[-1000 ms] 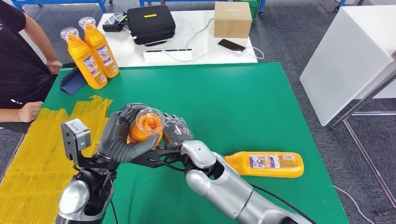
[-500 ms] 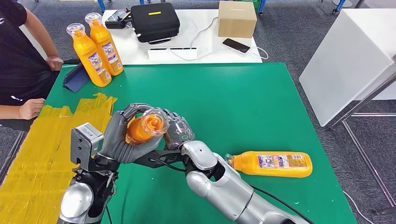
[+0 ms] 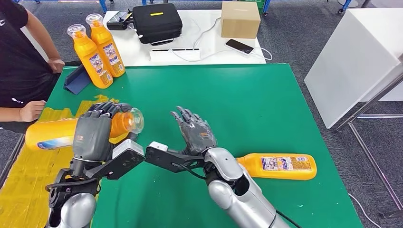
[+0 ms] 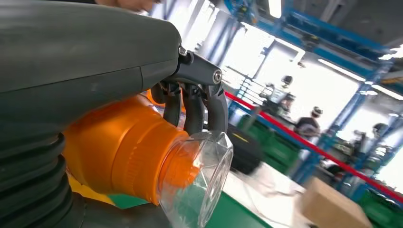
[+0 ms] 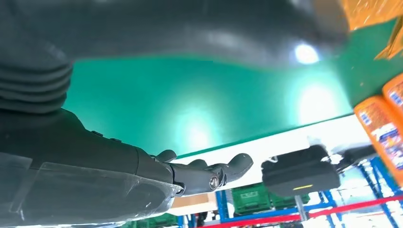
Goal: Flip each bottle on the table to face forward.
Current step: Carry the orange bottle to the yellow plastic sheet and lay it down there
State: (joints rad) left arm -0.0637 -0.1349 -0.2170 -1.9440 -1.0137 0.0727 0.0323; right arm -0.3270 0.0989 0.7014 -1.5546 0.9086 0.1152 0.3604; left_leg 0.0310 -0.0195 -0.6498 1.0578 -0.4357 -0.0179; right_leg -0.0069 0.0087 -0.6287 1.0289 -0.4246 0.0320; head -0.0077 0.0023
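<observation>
Two bottles (image 3: 97, 52) already stand upright at the counter's (image 3: 247, 95) 10 o'clock corner, a third bottle (image 3: 66, 132) is gripped sideways in the left hand (image 3: 92, 135), and a fourth bottle (image 3: 278, 166) remains lying at 4 o'clock beside the empty, spread right hand (image 3: 195, 133).

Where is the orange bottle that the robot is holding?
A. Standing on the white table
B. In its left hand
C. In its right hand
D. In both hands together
B. The left hand is wrapped around the orange bottle, which lies sideways in its grip, while the right hand is beside it with fingers spread and holds nothing.
</observation>
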